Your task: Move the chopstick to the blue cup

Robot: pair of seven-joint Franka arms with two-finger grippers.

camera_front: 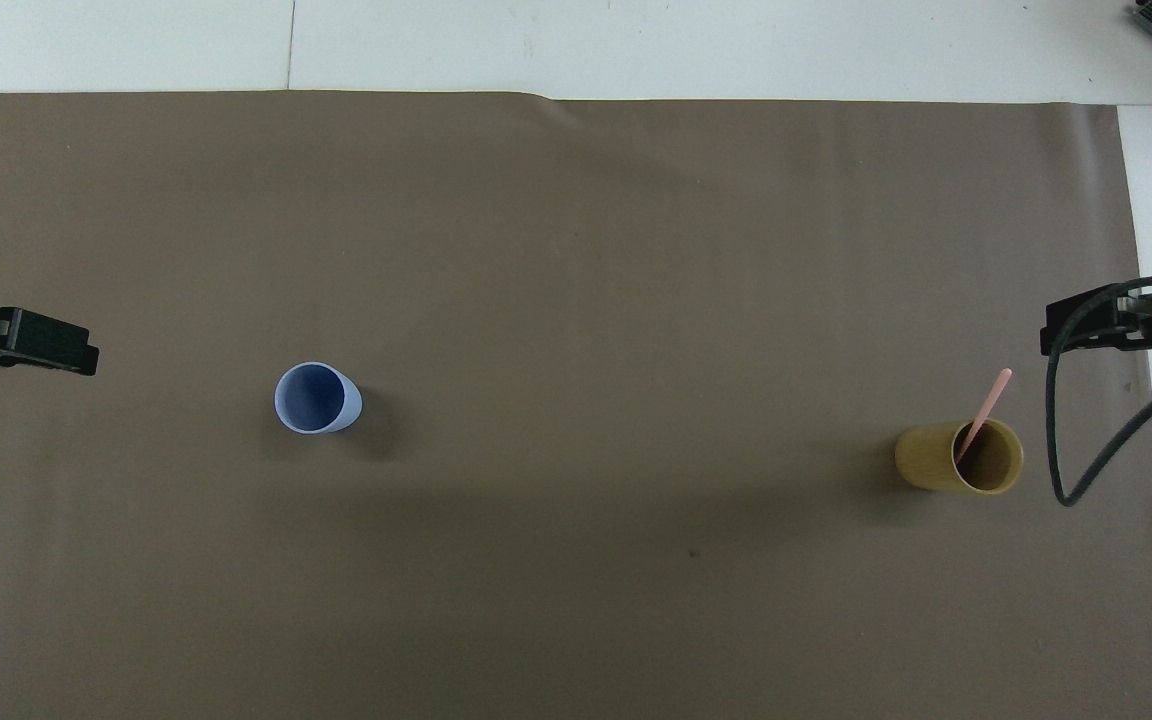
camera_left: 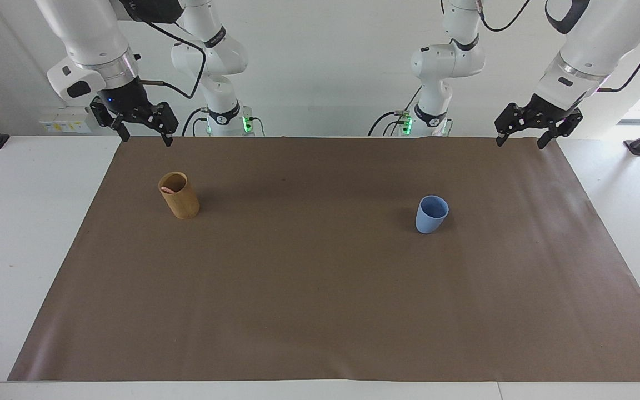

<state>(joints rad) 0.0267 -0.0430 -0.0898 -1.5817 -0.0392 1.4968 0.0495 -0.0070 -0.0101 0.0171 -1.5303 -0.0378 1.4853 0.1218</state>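
Note:
A pale pink chopstick [camera_front: 984,408] stands tilted in the tan bamboo cup [camera_front: 921,458], which sits toward the right arm's end of the table; its tip shows just inside the cup's rim in the facing view [camera_left: 168,189]. The blue cup [camera_left: 431,214] stands upright and empty toward the left arm's end, also seen from above [camera_front: 316,398]. My right gripper [camera_left: 145,139] is open and hangs raised over the mat's right side, apart from the bamboo cup [camera_left: 179,195]. My left gripper [camera_left: 520,143] is open and empty, raised over the mat's left side.
A brown mat [camera_left: 320,289] covers most of the white table [camera_left: 14,233]. A black cable [camera_front: 1086,440] hangs from the right arm near the bamboo cup. The two cups stand wide apart.

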